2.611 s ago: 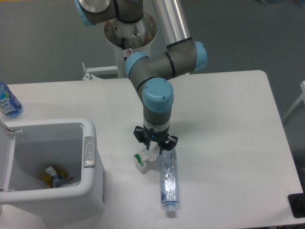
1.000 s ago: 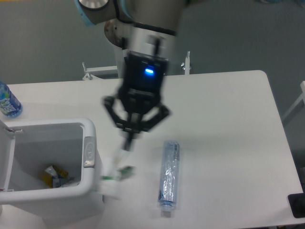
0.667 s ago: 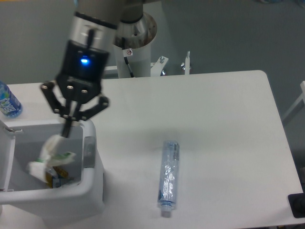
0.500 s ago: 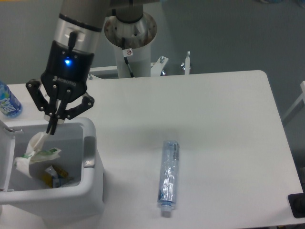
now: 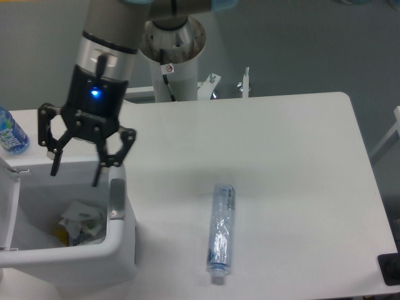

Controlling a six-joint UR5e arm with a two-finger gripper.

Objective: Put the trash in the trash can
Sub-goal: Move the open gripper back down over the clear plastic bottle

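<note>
My gripper [image 5: 76, 176] hangs open above the trash can [image 5: 120, 247], a white boxy bin at the table's front left, with nothing between its fingers. Inside the bin lies the crumpled white wrapper with green print [image 5: 82, 215], on top of other scraps. The flattened clear plastic bottle [image 5: 220, 232] lies lengthwise on the table, well to the right of the bin and far from my gripper.
An uncrushed water bottle with a blue label [image 5: 10, 132] stands at the far left edge of the table [image 5: 294, 162]. The bin's lid [image 5: 6, 206] stands open on its left side. The robot's base column [image 5: 172, 56] rises behind the table.
The gripper carried the wrapper from beside the flattened bottle leftward over the bin, then opened. The wrapper has dropped into the bin. The flattened bottle stayed put.
</note>
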